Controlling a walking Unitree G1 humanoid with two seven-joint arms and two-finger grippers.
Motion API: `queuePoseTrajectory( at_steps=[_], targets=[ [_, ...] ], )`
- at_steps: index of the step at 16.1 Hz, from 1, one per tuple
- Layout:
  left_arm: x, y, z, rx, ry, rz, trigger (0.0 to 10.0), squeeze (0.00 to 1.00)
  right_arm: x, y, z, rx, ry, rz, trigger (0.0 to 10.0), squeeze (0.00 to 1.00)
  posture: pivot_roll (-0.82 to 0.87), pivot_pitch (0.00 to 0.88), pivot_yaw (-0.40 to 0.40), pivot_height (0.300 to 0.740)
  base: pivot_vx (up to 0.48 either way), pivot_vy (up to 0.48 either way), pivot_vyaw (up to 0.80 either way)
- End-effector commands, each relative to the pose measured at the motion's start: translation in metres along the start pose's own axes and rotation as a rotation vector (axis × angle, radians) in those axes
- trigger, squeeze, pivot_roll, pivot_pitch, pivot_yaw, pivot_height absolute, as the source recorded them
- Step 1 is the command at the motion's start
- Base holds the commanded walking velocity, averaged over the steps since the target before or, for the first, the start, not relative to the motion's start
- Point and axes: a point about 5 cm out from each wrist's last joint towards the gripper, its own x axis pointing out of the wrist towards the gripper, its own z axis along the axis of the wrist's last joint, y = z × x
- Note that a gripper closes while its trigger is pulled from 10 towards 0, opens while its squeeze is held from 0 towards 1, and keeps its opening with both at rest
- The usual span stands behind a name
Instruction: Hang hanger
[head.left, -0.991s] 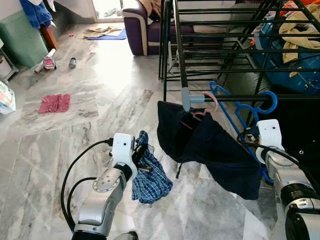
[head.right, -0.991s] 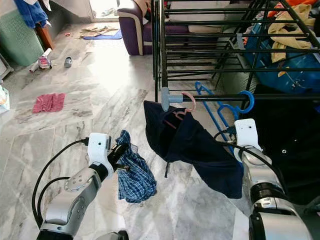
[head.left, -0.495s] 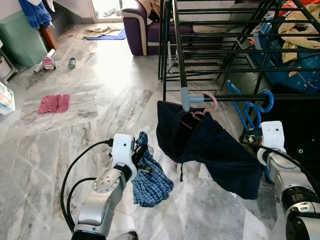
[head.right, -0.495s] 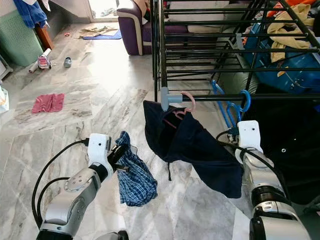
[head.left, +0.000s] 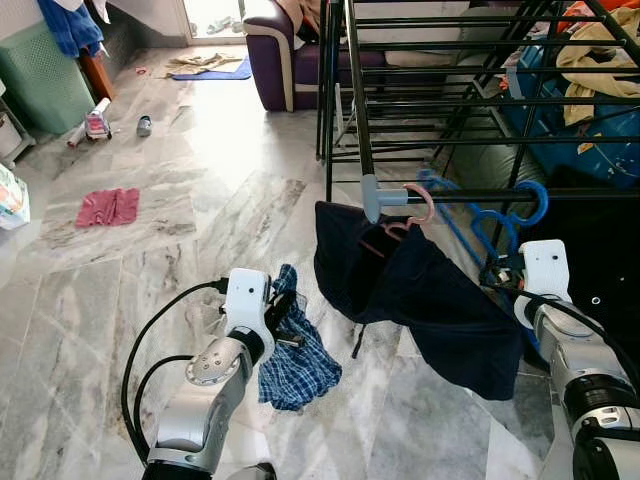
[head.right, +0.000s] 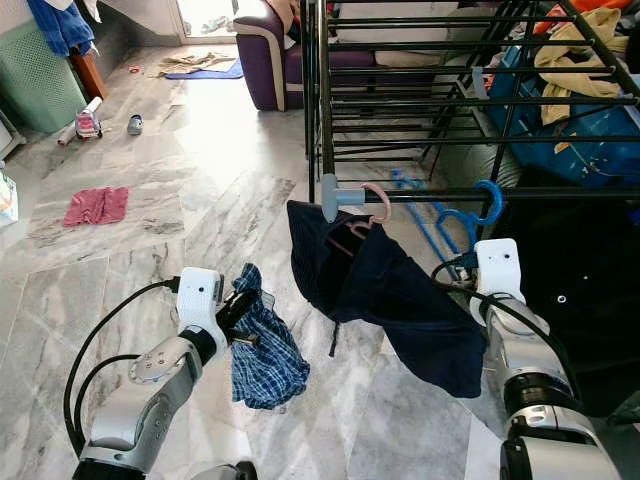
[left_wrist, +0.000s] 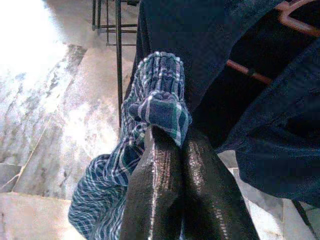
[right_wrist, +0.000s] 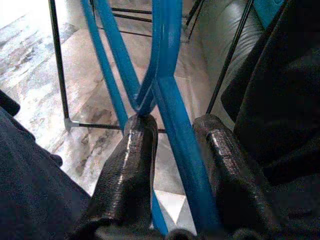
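One blue hanger (right_wrist: 170, 115) in right claw (right_wrist: 175, 145), one pink hanger (head.left: 420, 205) on rail.

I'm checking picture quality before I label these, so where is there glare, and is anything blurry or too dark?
Left eye view: floor near the sofa washes out white; blue hanger slightly smeared. Left wrist view: upper corner blown out, checked cloth soft, navy garment very dark. Right wrist view: fingers and hanger bars soft, fairly evenly lit.
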Motion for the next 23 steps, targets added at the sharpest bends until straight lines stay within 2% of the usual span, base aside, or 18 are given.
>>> queuePoseTrajectory(
  at_steps=[1, 5, 13, 16, 17, 18, 19, 20, 23],
  targets=[
    [-0.001, 0.000, -0.003, 0.012, 0.018, -0.007, 10.0, 0.00, 0.000, -0.002, 0.003, 0.002, -0.010, -0.004, 0.0, 0.00, -0.02, 0.102, 0.009, 0.740, 0.000, 0.000, 0.00],
    [-0.001, 0.000, -0.003, 0.015, 0.025, -0.009, 10.0, 0.00, -0.001, -0.005, 0.008, 0.004, -0.032, -0.014, 0.0, 0.00, -0.02, 0.100, 0.011, 0.740, 0.000, 0.000, 0.00],
    [0.000, -0.001, -0.004, 0.023, 0.037, -0.017, 10.0, 0.00, -0.004, -0.009, 0.003, -0.007, -0.018, -0.070, 0.0, 0.00, -0.02, 0.097, 0.011, 0.740, 0.000, 0.000, 0.00],
    [0.000, 0.000, -0.004, 0.025, 0.029, -0.012, 10.0, 0.00, -0.006, -0.008, 0.014, -0.003, -0.099, -0.084, 0.0, 0.00, -0.03, 0.096, 0.010, 0.740, 0.000, 0.000, 0.00],
    [-0.001, -0.001, -0.001, 0.020, -0.004, -0.002, 10.0, 0.00, -0.014, -0.006, 0.020, 0.013, -0.185, -0.106, 0.0, 0.00, -0.03, 0.093, 0.007, 0.740, 0.000, 0.000, 0.00],
    [-0.001, -0.001, 0.000, 0.025, -0.010, 0.006, 10.0, 0.00, -0.018, -0.003, 0.020, 0.022, -0.208, -0.108, 1.2, 0.00, -0.03, 0.092, 0.007, 0.740, 0.000, 0.000, 0.00],
    [-0.001, -0.002, -0.001, 0.017, -0.009, -0.005, 10.0, 0.00, -0.021, -0.001, 0.018, 0.023, -0.215, -0.105, 3.9, 0.00, -0.04, 0.090, 0.005, 0.740, 0.000, 0.000, 0.00],
    [0.000, -0.005, -0.002, 0.016, -0.002, -0.018, 10.0, 0.00, -0.026, 0.003, 0.012, 0.030, -0.218, -0.102, 10.0, 0.00, -0.04, 0.089, 0.004, 0.740, 0.000, 0.000, 0.00],
    [-0.001, -0.007, -0.005, 0.015, 0.002, -0.027, 10.0, 0.00, -0.043, 0.012, 0.005, 0.051, -0.240, -0.098, 10.0, 0.00, -0.05, 0.087, 0.004, 0.740, 0.000, 0.000, 0.00]
  ],
)
